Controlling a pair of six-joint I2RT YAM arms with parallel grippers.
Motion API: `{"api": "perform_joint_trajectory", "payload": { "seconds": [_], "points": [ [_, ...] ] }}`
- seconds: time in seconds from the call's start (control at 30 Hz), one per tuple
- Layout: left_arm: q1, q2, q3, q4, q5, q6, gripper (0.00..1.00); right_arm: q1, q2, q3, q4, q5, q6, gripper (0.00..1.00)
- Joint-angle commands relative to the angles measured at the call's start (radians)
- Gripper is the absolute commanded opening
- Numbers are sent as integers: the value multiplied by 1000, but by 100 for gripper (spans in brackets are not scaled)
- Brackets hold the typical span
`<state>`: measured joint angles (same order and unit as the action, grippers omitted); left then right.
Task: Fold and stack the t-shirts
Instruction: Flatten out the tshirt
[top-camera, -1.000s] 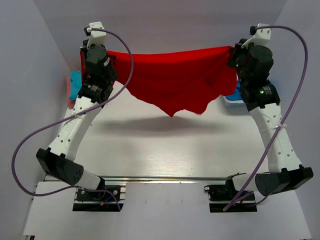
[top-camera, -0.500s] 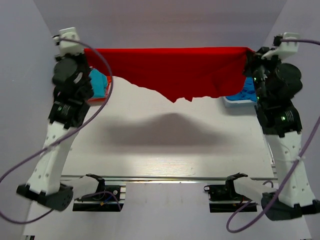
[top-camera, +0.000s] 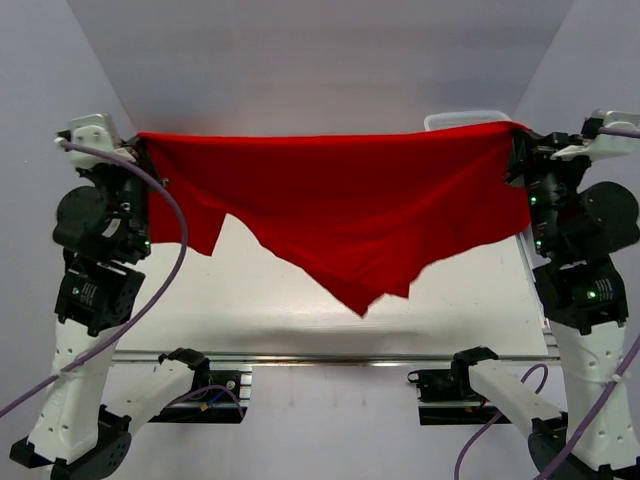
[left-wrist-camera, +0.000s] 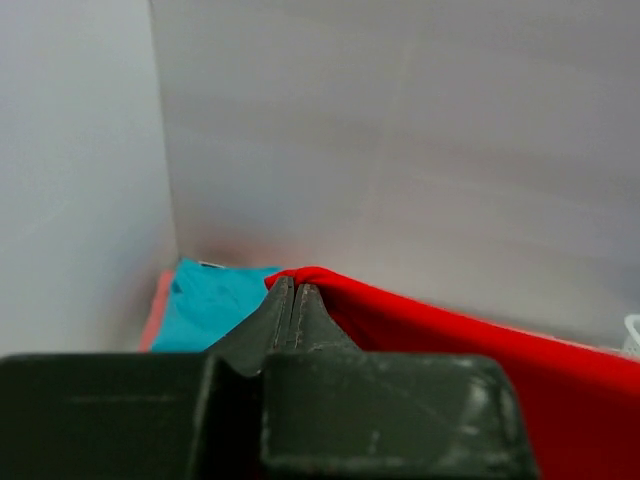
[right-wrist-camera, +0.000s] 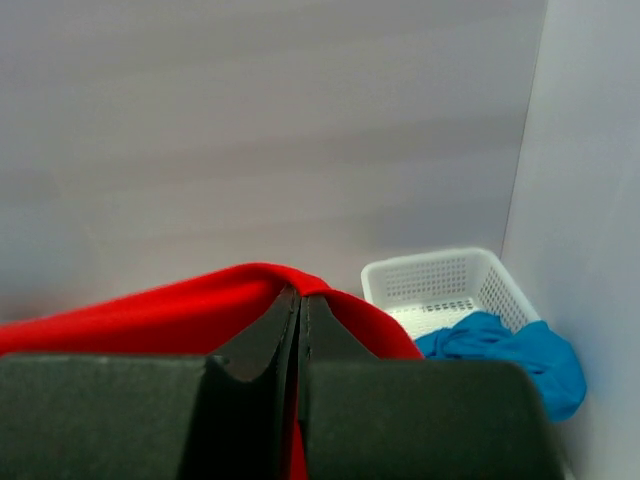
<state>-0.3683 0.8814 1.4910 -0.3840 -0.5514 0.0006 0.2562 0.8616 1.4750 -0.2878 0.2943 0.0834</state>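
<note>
The large red t-shirt (top-camera: 340, 210) hangs stretched in the air between both arms, its lower edge drooping to a point above the table. My left gripper (top-camera: 140, 140) is shut on its left top corner, also seen in the left wrist view (left-wrist-camera: 294, 285). My right gripper (top-camera: 512, 132) is shut on its right top corner, also seen in the right wrist view (right-wrist-camera: 300, 296). A folded turquoise shirt (left-wrist-camera: 215, 305) lies on an orange-pink one (left-wrist-camera: 158, 310) in the far left corner, seen only in the left wrist view.
A white mesh basket (right-wrist-camera: 450, 285) stands at the far right corner with crumpled blue cloth (right-wrist-camera: 510, 345) in it; its rim (top-camera: 465, 118) shows above the red shirt in the top view. Grey walls enclose the white table (top-camera: 250, 300) on three sides.
Both arms have risen and drawn back toward the near edge, spreading wider. The red shirt is lifted higher and pulled taut, now hiding the folded stack and most of the basket.
</note>
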Motion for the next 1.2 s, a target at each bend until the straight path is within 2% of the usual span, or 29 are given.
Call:
{"api": "perform_joint_trajectory", "payload": {
  "seconds": [0.0,0.17,0.2,0.3,0.33,0.47,0.57,0.6,0.63,0.67,0.7,0.73,0.77,0.9,1.0,1.07,1.1,1.13,1.17],
  "points": [
    [5,28,-102,-17,21,-74,0,-9,56,-63,32,31,35,0],
    [26,197,-285,-29,-31,-229,0,-9,238,-195,87,-1,107,0],
    [26,279,-310,-29,-45,-261,0,-8,266,-220,102,-13,125,0],
    [55,417,-370,-20,-9,-341,0,-11,471,-237,121,-81,134,0],
    [72,507,-370,-9,11,-341,0,-9,511,-214,121,-86,136,0],
    [124,701,-318,8,22,-376,0,-8,739,-128,105,-84,112,0],
    [149,769,-255,8,31,-376,0,-9,839,-19,72,-60,90,0],
    [149,801,-239,17,31,-364,5,-8,888,35,12,-60,84,0],
    [160,815,-209,17,31,-364,18,-5,911,88,-8,-54,78,0],
    [160,827,-193,17,59,-331,34,-6,956,112,-26,-47,75,14],
    [160,838,-180,17,73,-315,75,-6,996,158,-65,-41,79,25],
    [160,849,-157,17,96,-301,92,-9,1028,191,-74,-31,79,33],
    [160,863,-147,17,106,-289,100,-9,1043,218,-77,-26,78,49],
    [160,872,-117,7,127,-248,100,-5,1120,289,-139,-26,81,69],
    [146,851,-92,-6,177,-214,100,0,1107,308,-168,-35,85,72],
    [137,828,-92,-6,269,-180,100,-3,1070,282,-178,-46,99,74],
    [128,805,-124,11,316,-168,100,-2,1055,250,-183,-53,108,81],
    [127,792,-142,46,447,-159,100,-2,1015,225,-182,-69,124,88],
    [127,780,-165,74,512,-159,100,0,964,200,-177,-81,133,88]
  ]
}}
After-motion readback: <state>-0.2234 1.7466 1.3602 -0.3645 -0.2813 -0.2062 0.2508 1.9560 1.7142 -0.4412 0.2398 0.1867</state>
